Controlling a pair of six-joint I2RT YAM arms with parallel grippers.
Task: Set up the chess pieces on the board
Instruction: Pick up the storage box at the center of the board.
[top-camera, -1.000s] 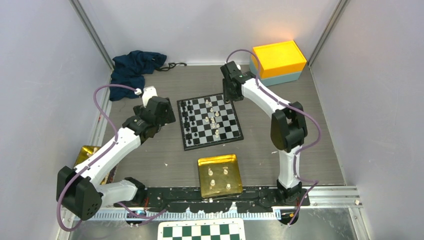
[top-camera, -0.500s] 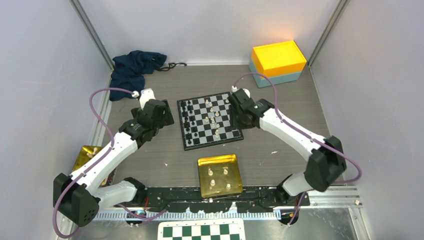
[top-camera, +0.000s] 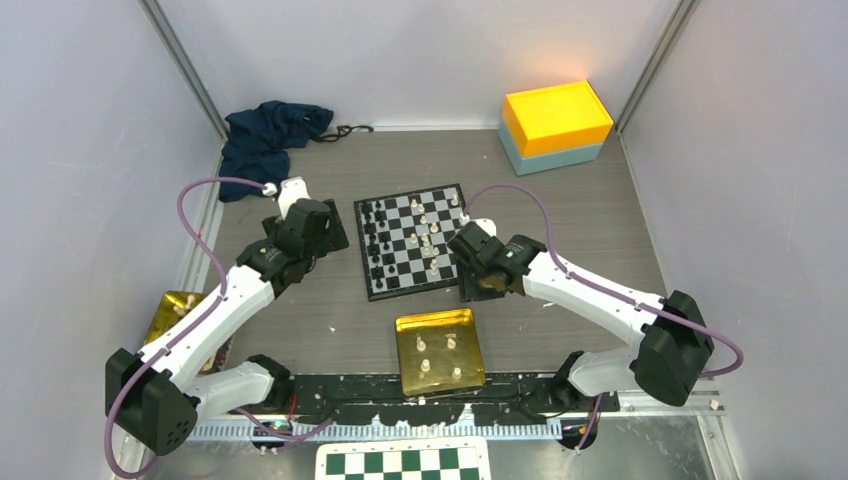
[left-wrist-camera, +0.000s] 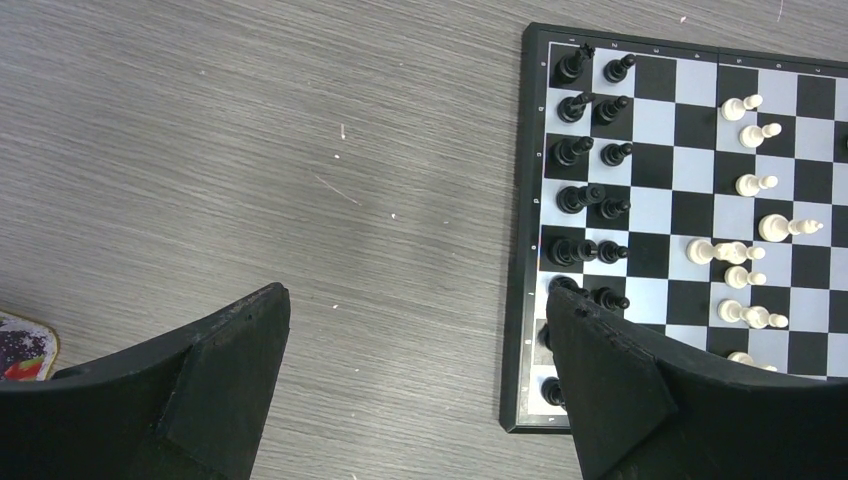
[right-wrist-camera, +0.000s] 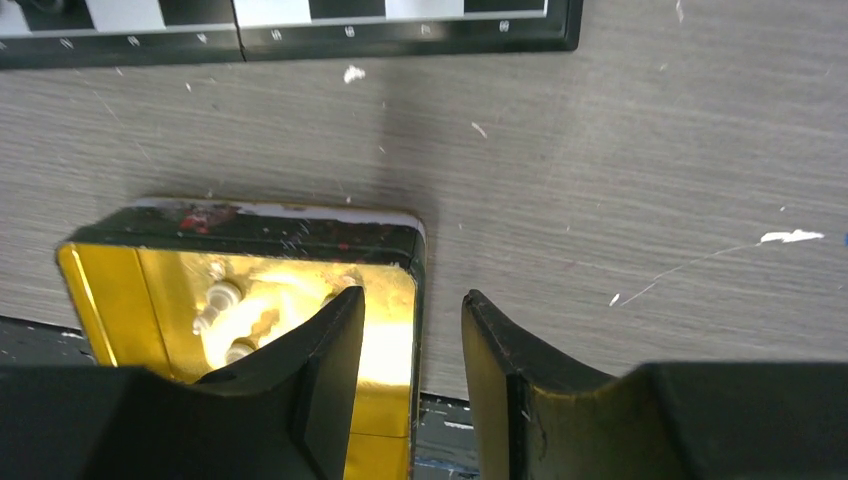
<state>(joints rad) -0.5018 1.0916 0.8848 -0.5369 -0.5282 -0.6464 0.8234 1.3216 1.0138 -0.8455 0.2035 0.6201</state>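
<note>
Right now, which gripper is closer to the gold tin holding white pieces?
Right. The right gripper hovers at the gold tin, by its far-right corner; the left gripper sits left of the board.

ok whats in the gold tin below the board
Four cream-white chess pieces, seen from above. In the wrist view a finger of the right gripper hides part of the tin.

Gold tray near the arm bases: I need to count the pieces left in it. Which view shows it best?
Top external: the whole gold tray shows, four white pieces inside. Right wrist catches it only partly, glared and cut off by the right gripper. Left wrist misses it.
</note>
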